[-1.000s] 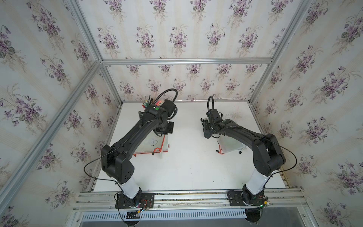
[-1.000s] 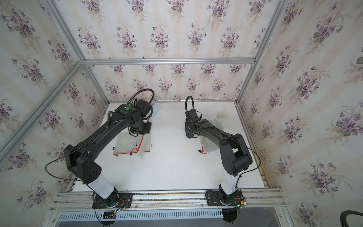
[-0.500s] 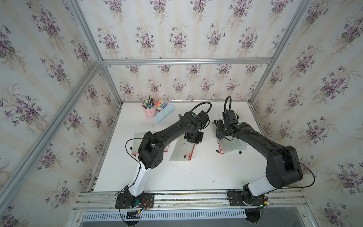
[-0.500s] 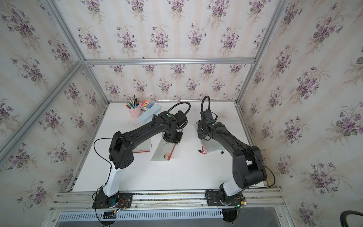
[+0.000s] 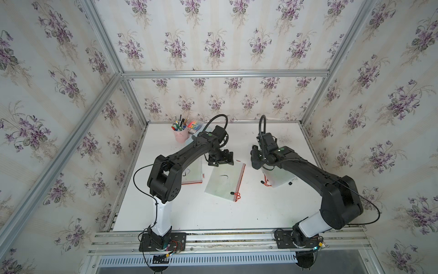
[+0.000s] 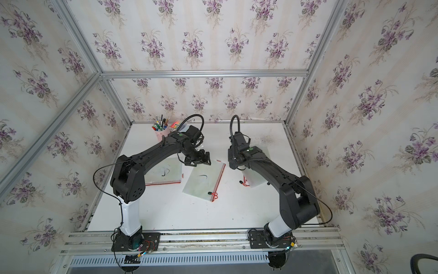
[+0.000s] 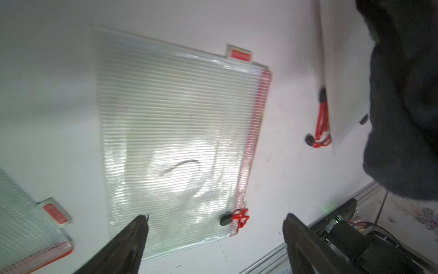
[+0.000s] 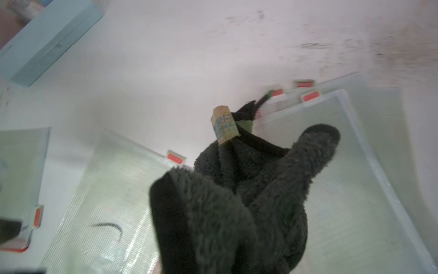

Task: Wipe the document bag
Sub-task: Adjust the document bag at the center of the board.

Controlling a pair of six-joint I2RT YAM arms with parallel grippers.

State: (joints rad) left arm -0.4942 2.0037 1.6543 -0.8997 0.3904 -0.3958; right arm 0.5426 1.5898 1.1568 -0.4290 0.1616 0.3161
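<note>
The document bag (image 5: 225,181) is a clear mesh pouch with a red zip edge. It lies flat mid-table in both top views, a curved black mark (image 7: 182,166) on its face. My left gripper (image 7: 215,217) hovers open over the bag's far end, with nothing between its fingers (image 7: 135,234). My right gripper (image 5: 256,161) hangs just right of the bag, shut on a dark fleecy cloth (image 8: 237,201) that hides its jaws. The cloth is off the bag's surface, above its far right corner.
A pile of similar bags (image 5: 193,173) lies at the left under my left arm. Another pile (image 5: 277,178) sits under my right arm. A pink pen cup (image 5: 180,135) and a marker box (image 5: 195,125) stand at the back left. A pale blue box (image 8: 47,40) lies there too.
My left gripper carried a bag from the left pile to mid-table, then opened and let it go. My right gripper with the cloth swung back toward the bag.
</note>
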